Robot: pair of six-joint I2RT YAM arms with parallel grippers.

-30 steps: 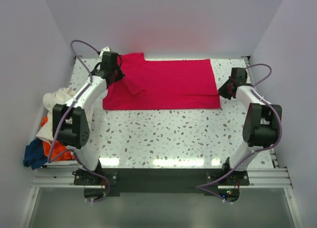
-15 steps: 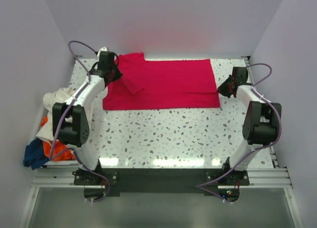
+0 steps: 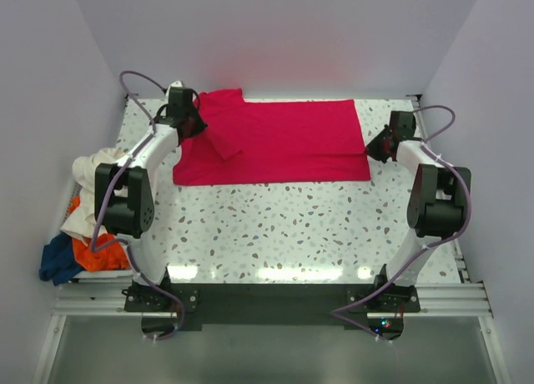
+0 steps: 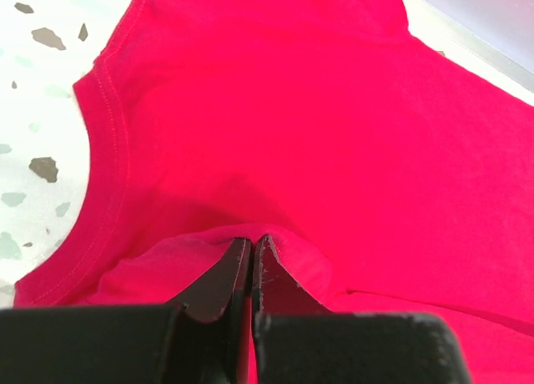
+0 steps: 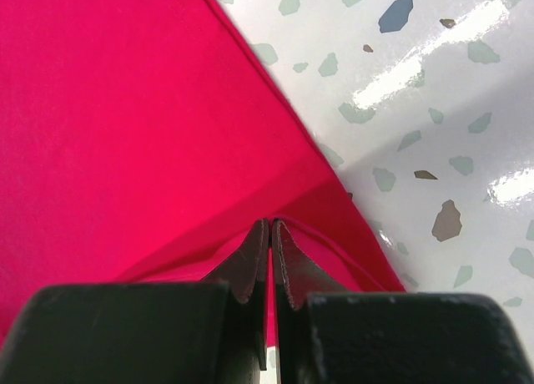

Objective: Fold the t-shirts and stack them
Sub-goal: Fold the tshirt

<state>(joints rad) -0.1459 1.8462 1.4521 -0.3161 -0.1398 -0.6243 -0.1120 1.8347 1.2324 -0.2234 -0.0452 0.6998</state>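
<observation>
The crimson t-shirt (image 3: 275, 142) lies spread across the far half of the speckled surface (image 3: 292, 225), mostly flat, with a flap of cloth turned over onto its body near the left end. The left hand (image 4: 252, 249) is at that end, closed on a raised ridge of the red cloth; a stitched hem curves away just beside it. The right hand (image 5: 270, 232) is at the shirt's opposite edge, toward the near corner, likewise closed tight on a small pinch of the cloth's border, with bare surface right next to it.

At the left edge of the surface sits a loose heap: the cream t-shirt (image 3: 92, 171) on the far side, the orange t-shirt (image 3: 93, 252) nearer, the dark blue t-shirt (image 3: 57, 264) outermost. All three are crumpled and touching one another, apart from the crimson one.
</observation>
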